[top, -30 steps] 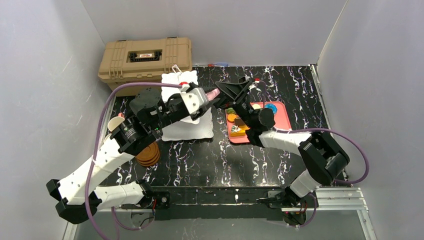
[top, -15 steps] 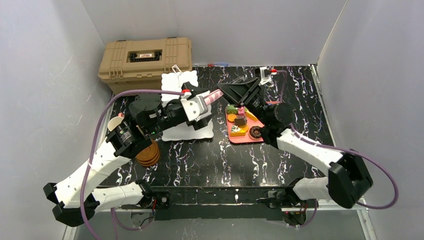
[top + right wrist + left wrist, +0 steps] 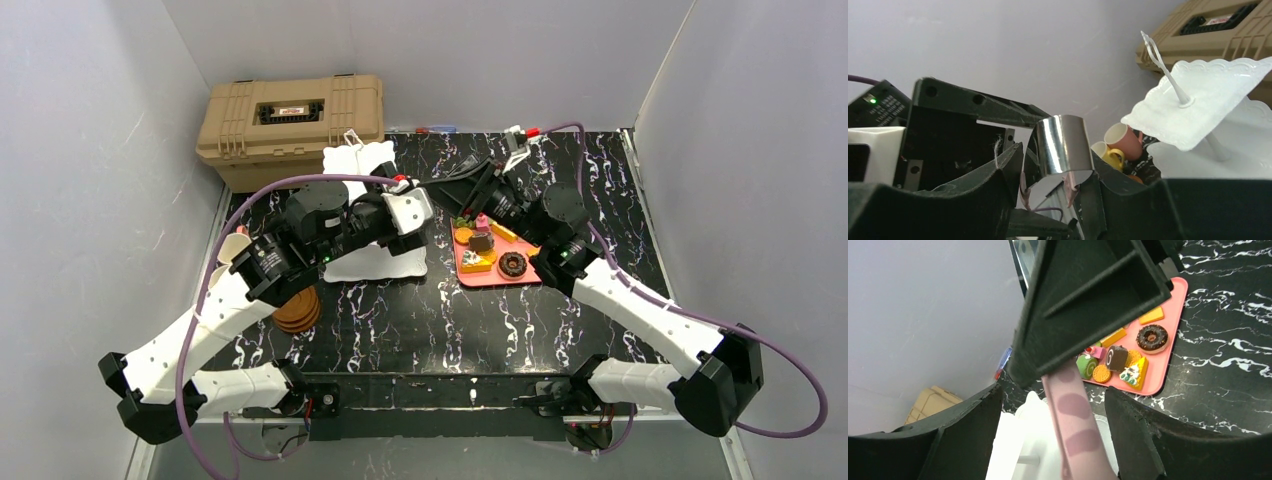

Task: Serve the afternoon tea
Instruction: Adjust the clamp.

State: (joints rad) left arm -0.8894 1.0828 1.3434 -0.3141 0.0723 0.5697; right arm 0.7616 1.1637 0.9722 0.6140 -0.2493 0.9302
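Pink tongs with a shiny metal bend hang above the table between both grippers. My right gripper is shut on the metal end. My left gripper is open around the pink arm, with a gap on each side. Both meet beside the white tiered stand, whose wire loop and plates show in the right wrist view. Toy pastries, among them a chocolate donut, lie on the pink tray. A pink cup and a yellow cup stand left of the stand.
A tan hard case stands at the back left. A stack of brown saucers lies left of the stand, under my left arm. Grey walls close in both sides of the black marbled table.
My left gripper has opened and let go of the tongs. My right gripper has closed on their far end, and the right arm's elbow has swung out to the right.
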